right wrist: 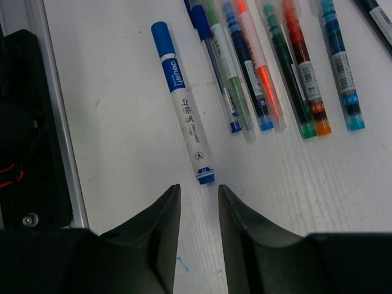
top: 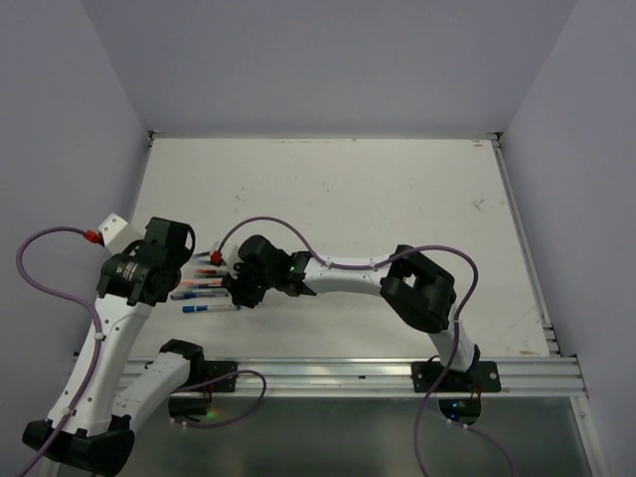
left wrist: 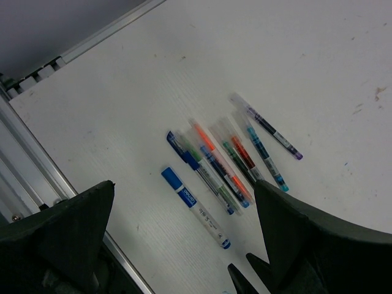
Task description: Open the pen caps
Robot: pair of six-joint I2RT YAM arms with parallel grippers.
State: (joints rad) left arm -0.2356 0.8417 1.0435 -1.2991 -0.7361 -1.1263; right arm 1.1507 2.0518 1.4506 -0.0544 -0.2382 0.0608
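Blue cap (right wrist: 160, 33) is sitting on the marker's (right wrist: 190, 128) far end, so your narrow, empty right jaws are risking nudging its tail aside; left jaws are hanging wide.

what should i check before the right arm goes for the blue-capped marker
1. marker lies apart from the row of pens: ok
2. blue cap on, at the end far from the right gripper: ok
3. right gripper around the marker: not ok, jaws narrow and empty, just short of its tail end
4. left gripper wide open and empty: ok
5. left gripper low enough to take the blue cap: cannot tell
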